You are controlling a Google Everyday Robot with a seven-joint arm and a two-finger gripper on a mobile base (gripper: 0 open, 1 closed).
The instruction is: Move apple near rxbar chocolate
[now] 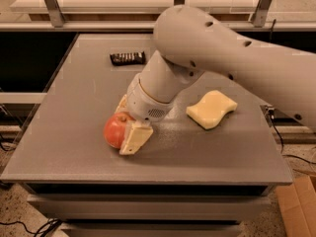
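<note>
The red-orange apple (pixel 113 131) sits on the grey table (pixel 74 147) near the front left. My gripper (pixel 124 130) has come down over it from the right. The near cream finger (pixel 134 138) presses against the apple's right side and the far finger (pixel 121 103) shows just behind it, and the gripper is still closing on the apple. The apple still rests on the table. The rxbar chocolate (pixel 128 58), a flat dark bar, lies at the back left of the table, well apart from the apple.
A pale yellow wavy sponge (pixel 212 109) lies to the right of my arm. My large grey arm (pixel 222 53) crosses the right half of the table. A cardboard box (pixel 298 206) stands on the floor at the lower right.
</note>
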